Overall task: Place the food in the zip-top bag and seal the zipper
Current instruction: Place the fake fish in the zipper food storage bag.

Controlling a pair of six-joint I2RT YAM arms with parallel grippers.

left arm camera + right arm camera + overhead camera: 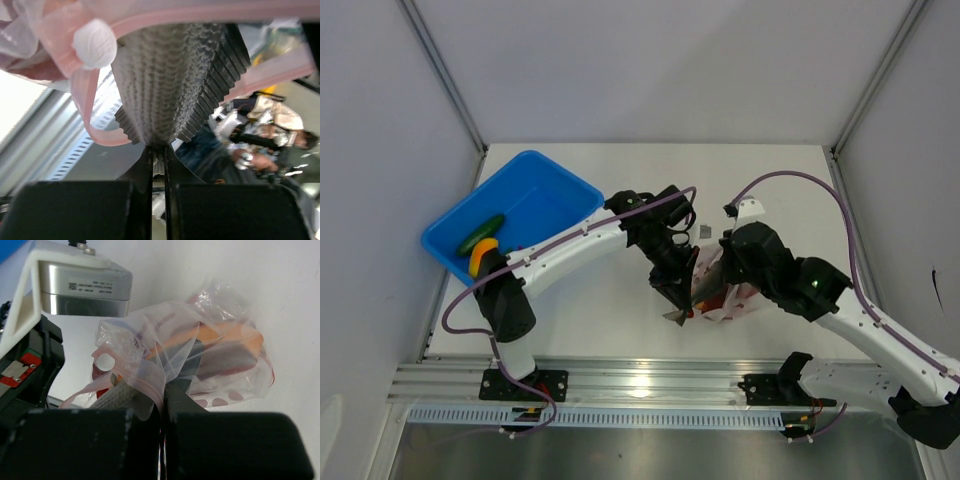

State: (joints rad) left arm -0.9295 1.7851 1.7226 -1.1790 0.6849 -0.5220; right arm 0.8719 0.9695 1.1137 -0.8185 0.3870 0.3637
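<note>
The zip-top bag (732, 303) lies crumpled on the table between both grippers. Orange and red food (227, 347) shows inside it. My left gripper (676, 303) is shut on the grey fish (172, 75) by its tail end, holding it at the bag's mouth. The pink zipper (210, 12) runs across just beyond the fish. My right gripper (722, 260) is shut on the bag's mouth edge, pinching the pink zipper strip (152, 380). The fish (114, 398) also shows beside my right fingers, partly under the bag's lip.
A blue plastic bin (535, 195) stands at the back left, holding a long green vegetable (480, 234) and an orange-yellow piece (482, 258). The left arm's wrist housing (80, 285) is close above the bag. A metal rail (640, 385) runs along the table's near edge.
</note>
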